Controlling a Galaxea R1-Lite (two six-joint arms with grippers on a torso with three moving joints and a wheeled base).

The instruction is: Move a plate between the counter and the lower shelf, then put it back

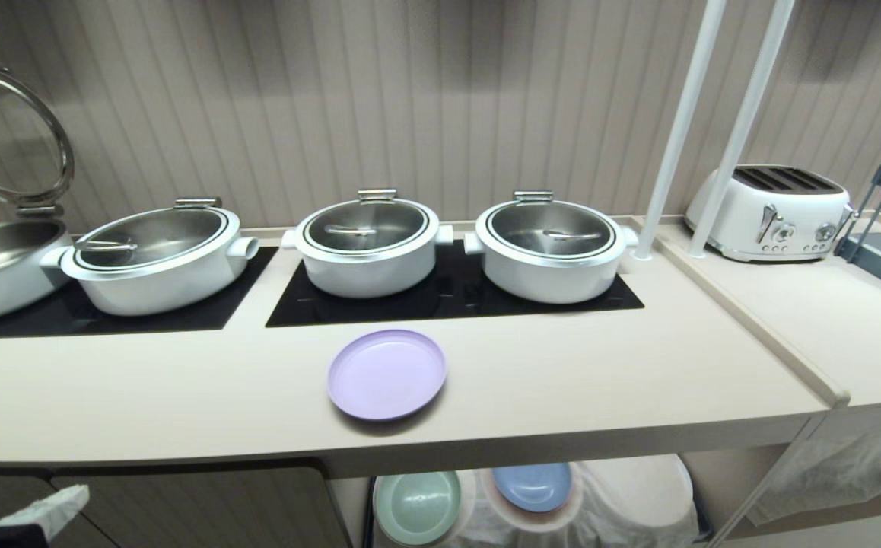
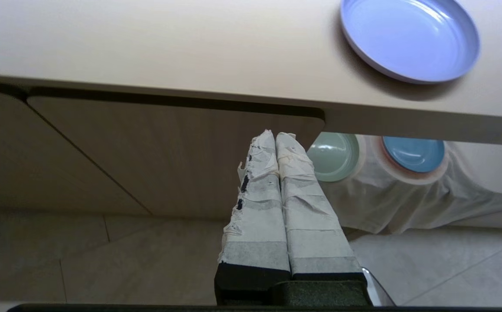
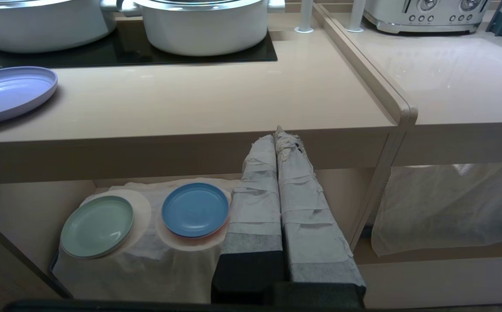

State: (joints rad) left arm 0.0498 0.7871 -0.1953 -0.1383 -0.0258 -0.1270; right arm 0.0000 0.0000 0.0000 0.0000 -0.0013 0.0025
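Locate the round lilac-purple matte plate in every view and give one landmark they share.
Head view: the round lilac-purple matte plate lies on the beige counter, centre, before the hob.
Left wrist view: upper right corner, on the counter.
Right wrist view: far left edge, partly cut off.
Shared landmark: the round blue plate on the lower shelf.

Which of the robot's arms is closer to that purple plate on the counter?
Left, probably. The left gripper sits below the counter edge before the cabinet door, left of the purple plate. The right gripper hangs before the lower shelf, farther off to its right.
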